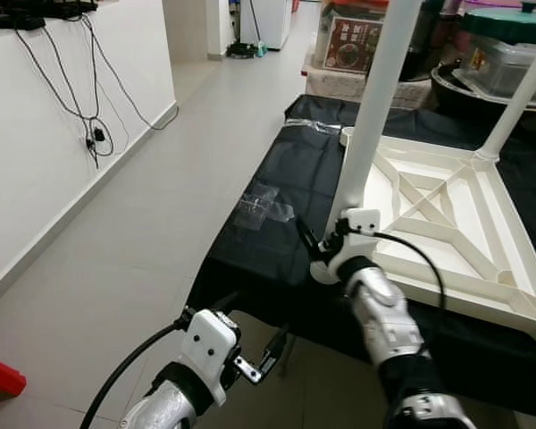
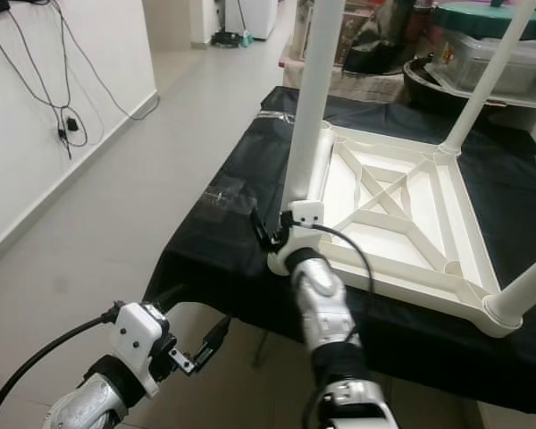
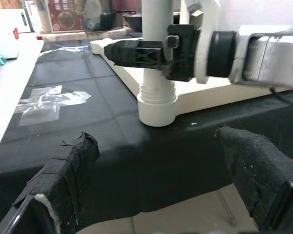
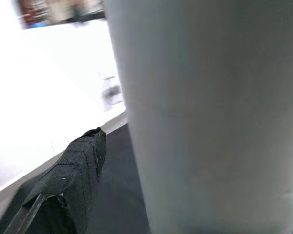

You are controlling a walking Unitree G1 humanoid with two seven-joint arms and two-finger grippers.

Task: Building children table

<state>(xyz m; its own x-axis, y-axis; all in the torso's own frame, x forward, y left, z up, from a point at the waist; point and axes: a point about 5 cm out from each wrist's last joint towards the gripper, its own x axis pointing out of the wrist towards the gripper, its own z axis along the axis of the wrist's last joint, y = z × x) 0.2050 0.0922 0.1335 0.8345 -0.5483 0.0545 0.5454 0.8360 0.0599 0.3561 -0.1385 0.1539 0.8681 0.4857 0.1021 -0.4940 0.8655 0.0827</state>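
A white children's table (image 1: pixel 447 210) lies upside down on a black-covered surface (image 1: pixel 277 259), with its legs pointing up. My right gripper (image 1: pixel 324 243) is open around the near-left leg (image 1: pixel 375 107) just above its socket (image 3: pixel 157 105). In the left wrist view one of its black fingers (image 3: pixel 139 53) crosses the front of the leg. In the right wrist view the leg (image 4: pixel 210 117) stands close beside one finger (image 4: pixel 78 165). My left gripper (image 1: pixel 268 356) hangs open and holds nothing, low in front of the surface's near edge and left of the leg. Two other legs (image 2: pixel 527 295) (image 2: pixel 482 80) stand upright.
A clear plastic wrapper (image 1: pixel 263 207) lies on the black cloth left of the leg. Tiled floor (image 1: pixel 134 241) opens to the left, with cables (image 1: pixel 94 134) hanging on the white wall. A red object (image 1: pixel 0 380) sits at floor level. Boxes and containers (image 1: pixel 509 54) crowd the back.
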